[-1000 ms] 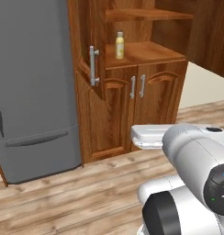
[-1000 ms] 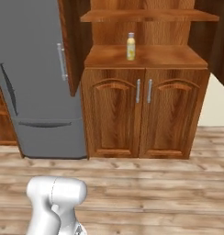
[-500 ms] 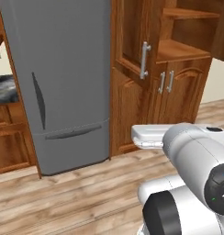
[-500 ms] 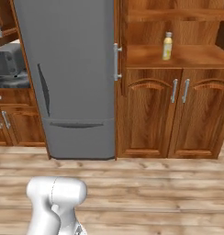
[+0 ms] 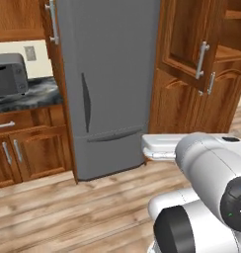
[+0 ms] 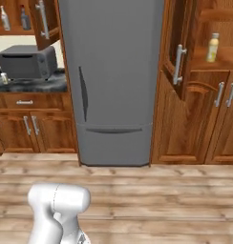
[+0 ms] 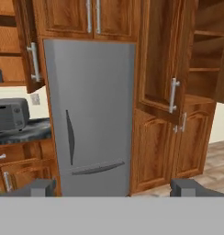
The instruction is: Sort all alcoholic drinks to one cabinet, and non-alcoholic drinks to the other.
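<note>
Now, with our end effector (image 7: 114,188) wide open and empty, we should steer toward ten o'clock, where the remaining bottles (image 6: 5,18) wait above the worktop (image 6: 30,85).

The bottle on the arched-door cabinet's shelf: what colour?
Yellow bottle with a pale grey cap; the right base view shows it best.
</note>
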Motion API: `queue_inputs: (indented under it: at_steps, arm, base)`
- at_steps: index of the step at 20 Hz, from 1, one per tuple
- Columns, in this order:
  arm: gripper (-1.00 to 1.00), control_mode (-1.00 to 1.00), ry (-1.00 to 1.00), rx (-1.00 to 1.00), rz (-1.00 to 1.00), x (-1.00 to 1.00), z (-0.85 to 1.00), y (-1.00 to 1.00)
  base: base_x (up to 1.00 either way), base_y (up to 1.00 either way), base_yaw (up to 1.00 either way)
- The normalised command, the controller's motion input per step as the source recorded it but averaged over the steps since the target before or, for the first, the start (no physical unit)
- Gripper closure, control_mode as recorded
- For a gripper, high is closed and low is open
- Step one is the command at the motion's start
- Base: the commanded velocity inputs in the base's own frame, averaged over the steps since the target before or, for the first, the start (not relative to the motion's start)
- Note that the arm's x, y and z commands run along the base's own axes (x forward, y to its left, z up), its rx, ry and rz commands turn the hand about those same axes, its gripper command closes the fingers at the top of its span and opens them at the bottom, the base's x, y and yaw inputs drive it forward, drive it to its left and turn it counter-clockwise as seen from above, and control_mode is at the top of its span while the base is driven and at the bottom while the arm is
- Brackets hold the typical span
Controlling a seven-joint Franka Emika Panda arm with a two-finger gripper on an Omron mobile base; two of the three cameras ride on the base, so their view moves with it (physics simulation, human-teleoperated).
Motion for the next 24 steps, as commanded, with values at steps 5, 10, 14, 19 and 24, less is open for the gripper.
queue_inputs:
  at_steps: [5,10,14,19,24]
  arm:
    - [-1.00,1.00,0.00,0.00,0.00,0.00,0.00,0.00]
    - [-1.00,1.00,0.00,0.00,0.00,0.00,0.00,0.00]
    - [-1.00,1.00,0.00,0.00,0.00,0.00,0.00,0.00]
    - [-1.00,1.00,0.00,0.00,0.00,0.00,0.00,0.00]
    - [-1.00,1.00,0.00,0.00,0.00,0.00,0.00,0.00]
  base:
    - [0.55,1.00,-0.11]
    - [0.64,0.93,-0.11]
    - [0.56,0.97,-0.10]
    - [0.21,0.60,-0.04]
    - [0.51,0.43,0.00]
